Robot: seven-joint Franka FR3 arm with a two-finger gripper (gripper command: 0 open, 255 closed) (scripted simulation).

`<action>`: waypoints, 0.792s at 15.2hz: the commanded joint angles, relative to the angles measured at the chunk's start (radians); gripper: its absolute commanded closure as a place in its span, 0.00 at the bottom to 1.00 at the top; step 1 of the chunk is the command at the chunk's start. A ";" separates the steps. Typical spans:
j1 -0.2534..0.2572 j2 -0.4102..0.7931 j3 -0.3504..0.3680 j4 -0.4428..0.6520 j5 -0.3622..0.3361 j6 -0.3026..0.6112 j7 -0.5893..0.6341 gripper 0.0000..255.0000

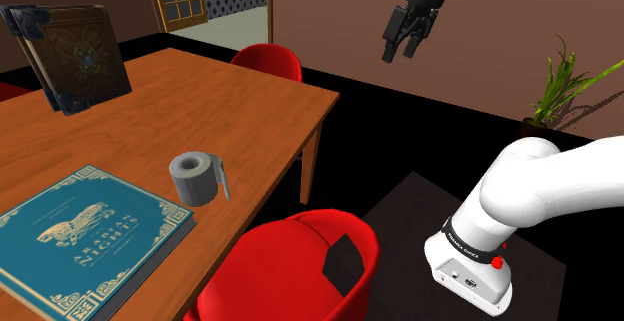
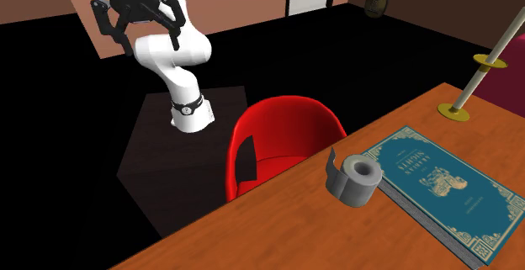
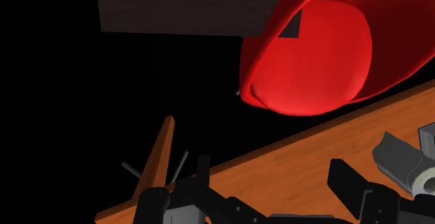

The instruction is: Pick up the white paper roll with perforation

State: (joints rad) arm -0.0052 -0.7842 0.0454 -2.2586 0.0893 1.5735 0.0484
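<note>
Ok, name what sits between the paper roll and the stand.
The red chair, seen in the second exterior view between grey roll and dark stand.

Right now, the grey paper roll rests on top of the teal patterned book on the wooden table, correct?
Not quite: the grey paper roll rests beside the teal patterned book, directly on the wooden table, as the shoulder view shows.

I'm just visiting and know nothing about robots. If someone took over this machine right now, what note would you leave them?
End effector: open, empty, high in the air, well away from the roll.
Roll: grey, on the table beside the teal book, near the red chair, with a loose tail sticking out.
Done: nothing; the roll is untouched.
Left: move over the roll, lower, close on it, lift.
</note>
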 commanded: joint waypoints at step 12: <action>0.047 0.164 0.237 -0.033 0.093 0.206 0.231 0.00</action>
State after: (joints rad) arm 0.0371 -0.6378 0.2593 -2.3017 0.1755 1.7698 0.2538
